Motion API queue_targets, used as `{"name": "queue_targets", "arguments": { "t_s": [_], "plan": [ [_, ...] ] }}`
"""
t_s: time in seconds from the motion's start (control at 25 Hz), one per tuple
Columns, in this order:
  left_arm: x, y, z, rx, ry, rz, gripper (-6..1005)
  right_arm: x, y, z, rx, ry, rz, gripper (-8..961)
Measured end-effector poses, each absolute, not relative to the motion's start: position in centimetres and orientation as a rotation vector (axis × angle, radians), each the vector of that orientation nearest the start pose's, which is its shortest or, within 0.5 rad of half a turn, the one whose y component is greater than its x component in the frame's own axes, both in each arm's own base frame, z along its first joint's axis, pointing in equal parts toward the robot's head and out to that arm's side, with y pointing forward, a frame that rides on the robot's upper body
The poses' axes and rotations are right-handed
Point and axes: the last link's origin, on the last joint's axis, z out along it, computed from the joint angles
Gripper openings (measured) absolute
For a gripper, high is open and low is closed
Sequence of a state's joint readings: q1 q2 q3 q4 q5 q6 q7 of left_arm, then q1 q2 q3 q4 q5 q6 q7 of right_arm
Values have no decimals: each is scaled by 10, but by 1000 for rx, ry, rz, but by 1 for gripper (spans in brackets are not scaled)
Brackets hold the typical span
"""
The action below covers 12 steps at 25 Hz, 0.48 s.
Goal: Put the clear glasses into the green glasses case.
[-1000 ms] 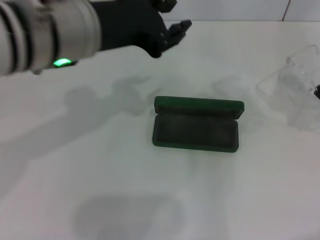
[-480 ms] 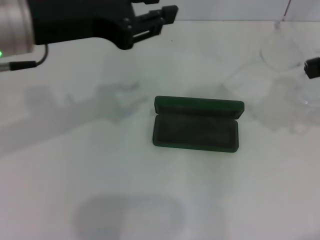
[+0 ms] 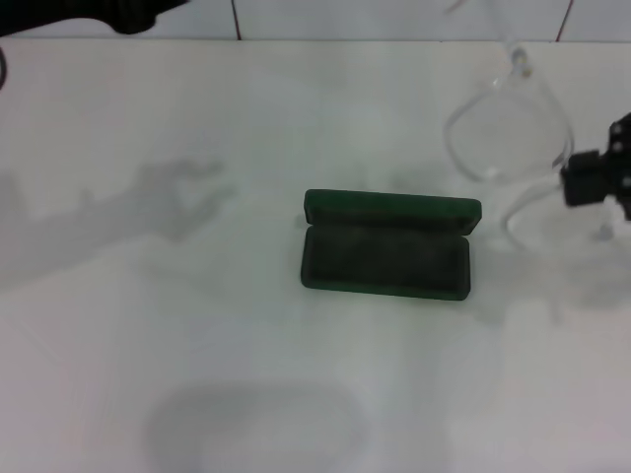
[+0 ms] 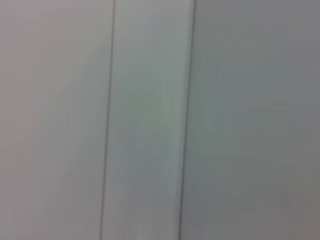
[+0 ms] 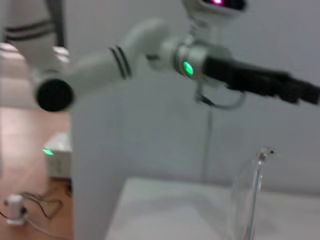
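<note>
Left tool [image 3: 128,12]: dark, at the far left edge above the white counter [image 3: 197,374]; grip state could not be told. Green glasses case [image 3: 386,245]: flat, rounded rectangle, open at centre, dark matte lining. Clear glasses [image 3: 508,123]: transparent plastic, raised right of the case, pinched in the black right tool [image 3: 592,179].
</note>
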<state>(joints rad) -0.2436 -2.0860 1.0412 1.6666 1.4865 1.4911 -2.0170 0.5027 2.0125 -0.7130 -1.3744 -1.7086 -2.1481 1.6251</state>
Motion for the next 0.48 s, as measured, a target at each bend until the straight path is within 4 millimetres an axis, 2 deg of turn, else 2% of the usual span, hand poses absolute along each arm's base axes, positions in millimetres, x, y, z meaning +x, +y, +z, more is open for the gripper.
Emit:
{"name": "queue_targets", "arguments": {
  "t_s": [0.24,0.48],
  "plan": [
    [-118,290,114,-2607,-279,-1057,236,161,282,118,-2962,-273,902,48],
    [-120,289,105,-2624,-269,-1236,129,162,288,112,-2929,-279,1041,48]
  ]
}}
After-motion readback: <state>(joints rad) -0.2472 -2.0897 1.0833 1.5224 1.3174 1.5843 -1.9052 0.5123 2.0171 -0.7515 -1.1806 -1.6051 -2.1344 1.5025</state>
